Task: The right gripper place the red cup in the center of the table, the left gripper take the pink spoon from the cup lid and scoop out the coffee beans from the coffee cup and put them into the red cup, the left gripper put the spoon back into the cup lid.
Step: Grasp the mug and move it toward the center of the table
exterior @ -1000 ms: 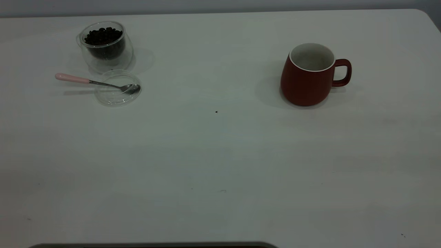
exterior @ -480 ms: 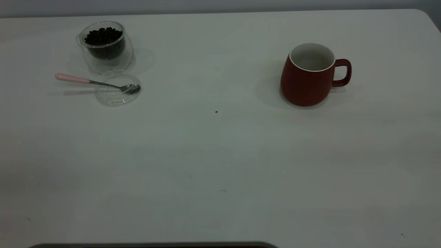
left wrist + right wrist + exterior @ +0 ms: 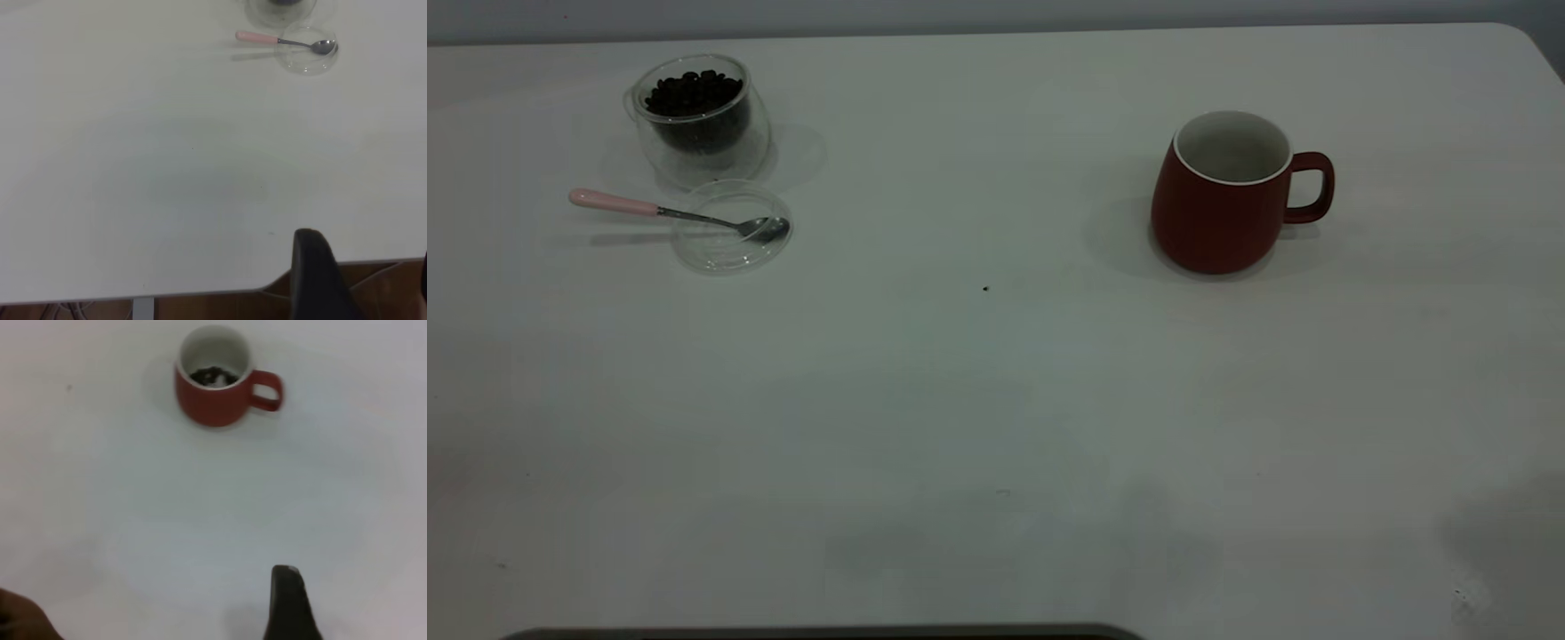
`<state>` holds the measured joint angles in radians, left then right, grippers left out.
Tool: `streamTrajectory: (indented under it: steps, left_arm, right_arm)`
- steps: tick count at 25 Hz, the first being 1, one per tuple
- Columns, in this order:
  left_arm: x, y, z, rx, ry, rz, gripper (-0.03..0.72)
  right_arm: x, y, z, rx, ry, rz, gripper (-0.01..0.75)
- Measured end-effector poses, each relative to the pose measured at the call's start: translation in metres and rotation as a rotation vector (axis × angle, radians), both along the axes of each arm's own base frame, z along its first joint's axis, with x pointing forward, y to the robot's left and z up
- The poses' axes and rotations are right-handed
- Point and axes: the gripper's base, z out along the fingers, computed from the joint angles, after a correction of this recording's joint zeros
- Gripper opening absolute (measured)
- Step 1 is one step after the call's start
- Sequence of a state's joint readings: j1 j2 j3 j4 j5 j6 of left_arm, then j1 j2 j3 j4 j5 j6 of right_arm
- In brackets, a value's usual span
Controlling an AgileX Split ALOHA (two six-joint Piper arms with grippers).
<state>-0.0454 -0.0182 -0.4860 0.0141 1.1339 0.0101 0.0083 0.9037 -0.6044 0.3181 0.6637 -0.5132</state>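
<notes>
The red cup (image 3: 1218,213) stands upright at the right of the table, handle to the right. In the right wrist view the red cup (image 3: 213,400) shows dark bits at its bottom. A glass cup of coffee beans (image 3: 698,116) stands at the far left. Just in front of it the pink-handled spoon (image 3: 614,203) lies with its bowl in the clear cup lid (image 3: 729,240); the spoon (image 3: 267,39) and lid (image 3: 307,57) also show in the left wrist view. Neither gripper is in the exterior view. My left gripper (image 3: 367,267) is open at the table's near edge. One right fingertip (image 3: 287,600) shows, far from the cup.
The white table (image 3: 996,400) has a tiny dark speck (image 3: 985,288) near its middle. A dark strip (image 3: 827,633) runs along the near edge. A soft shadow (image 3: 1503,551) lies at the near right corner.
The cup, spoon, lid and glass have not moved. A shadow has spread over the near right corner of the table.
</notes>
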Motion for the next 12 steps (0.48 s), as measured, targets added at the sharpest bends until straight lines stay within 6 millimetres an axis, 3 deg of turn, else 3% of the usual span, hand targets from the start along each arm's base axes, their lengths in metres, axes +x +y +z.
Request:
streamTrajectory:
  steps: [6,12]
  left_arm:
    - [0.000,0.000,0.000,0.000,0.000,0.000,0.432]
    - [0.000,0.000,0.000,0.000,0.000,0.000,0.432]
  right_arm:
    - [0.069,0.002,-0.034,-0.047,0.105,0.078,0.533]
    - [0.133,-0.001,-0.084,-0.159,0.183,0.190,0.533]
